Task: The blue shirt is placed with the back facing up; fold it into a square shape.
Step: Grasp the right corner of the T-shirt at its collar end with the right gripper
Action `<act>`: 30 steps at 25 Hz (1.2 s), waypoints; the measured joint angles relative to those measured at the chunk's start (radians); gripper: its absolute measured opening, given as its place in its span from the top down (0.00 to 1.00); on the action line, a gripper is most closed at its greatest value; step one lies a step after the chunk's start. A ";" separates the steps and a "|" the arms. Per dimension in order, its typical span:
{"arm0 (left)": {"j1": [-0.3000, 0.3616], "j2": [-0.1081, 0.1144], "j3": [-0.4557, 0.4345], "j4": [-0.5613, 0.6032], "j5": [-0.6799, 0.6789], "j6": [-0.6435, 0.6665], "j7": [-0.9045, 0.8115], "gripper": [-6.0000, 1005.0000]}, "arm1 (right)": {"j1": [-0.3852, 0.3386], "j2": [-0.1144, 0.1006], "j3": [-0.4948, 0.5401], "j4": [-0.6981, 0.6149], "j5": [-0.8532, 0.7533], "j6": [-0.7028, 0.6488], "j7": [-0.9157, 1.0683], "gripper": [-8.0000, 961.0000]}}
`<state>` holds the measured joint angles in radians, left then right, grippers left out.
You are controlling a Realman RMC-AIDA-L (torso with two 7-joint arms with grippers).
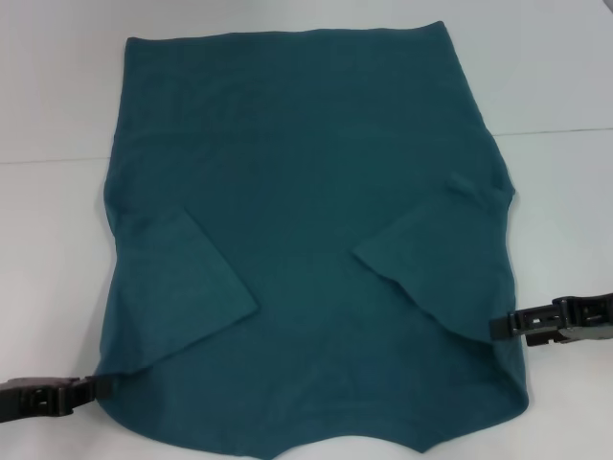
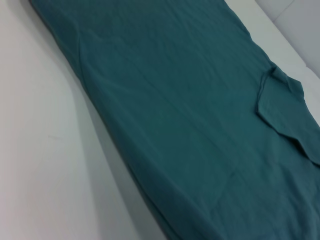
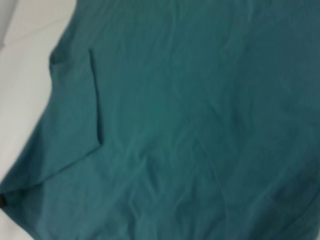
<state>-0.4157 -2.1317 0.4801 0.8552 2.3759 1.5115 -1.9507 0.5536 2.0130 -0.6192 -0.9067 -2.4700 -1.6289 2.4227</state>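
No containers on the table. Left gripper sits low at the near left corner of the blue shirt, tips touching its edge; can't tell whether they pinch cloth. Right gripper is a bit farther, at the right edge, same uncertainty. Shirt lies flat, plain side up, both sleeves folded inward, hem at the far end.
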 joint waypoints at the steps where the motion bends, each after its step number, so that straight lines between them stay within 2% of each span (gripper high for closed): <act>1: 0.000 0.000 0.000 0.000 0.000 0.000 0.000 0.98 | 0.000 0.000 0.000 0.000 0.000 0.000 0.000 0.11; 5: 0.000 -0.002 0.000 -0.001 0.000 -0.002 0.001 0.98 | 0.020 0.010 -0.036 -0.039 -0.035 0.003 0.035 0.11; 16: -0.002 -0.002 0.000 -0.001 0.000 -0.012 0.001 0.98 | 0.053 0.018 -0.110 -0.043 -0.063 0.007 0.085 0.11; 30: -0.002 0.000 0.001 -0.002 0.000 -0.014 0.004 0.98 | 0.066 0.027 -0.134 -0.043 -0.116 0.013 0.119 0.21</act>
<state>-0.4172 -2.1318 0.4809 0.8528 2.3759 1.4971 -1.9464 0.6195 2.0396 -0.7534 -0.9497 -2.5861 -1.6154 2.5418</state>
